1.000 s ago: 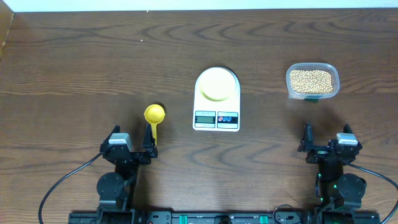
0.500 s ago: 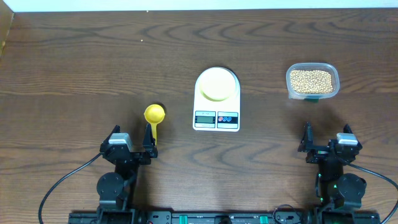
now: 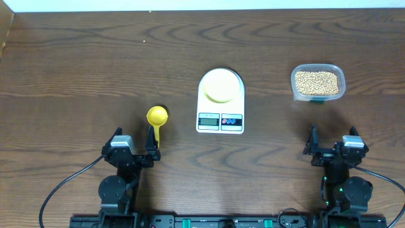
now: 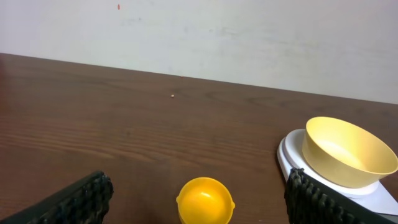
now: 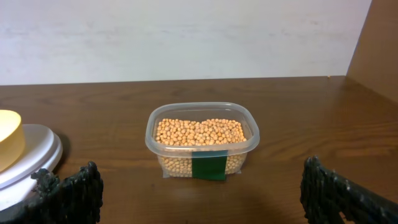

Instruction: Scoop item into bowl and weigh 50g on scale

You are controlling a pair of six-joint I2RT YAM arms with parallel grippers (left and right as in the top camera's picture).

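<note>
The pale yellow-green bowl [image 3: 221, 85] stands empty on the white scale [image 3: 220, 120] at the table's middle; the bowl also shows in the left wrist view [image 4: 348, 151]. Tan beans [image 3: 316, 81] fill a clear plastic tub [image 3: 318, 96] at the right, seen close in the right wrist view [image 5: 200, 132]. A yellow scoop [image 3: 157, 118] lies left of the scale, its cup just ahead of my left gripper [image 4: 198, 202]. My left gripper [image 3: 133, 147] is open and empty at the front left. My right gripper [image 3: 331, 144] is open and empty at the front right, facing the tub [image 5: 202, 163].
The dark wooden table [image 3: 95, 69] reaches back to a white wall [image 4: 249, 37]. A brown board [image 5: 379, 43] stands at the far right in the right wrist view. The scale's platform edge [image 5: 28, 155] shows at that view's left.
</note>
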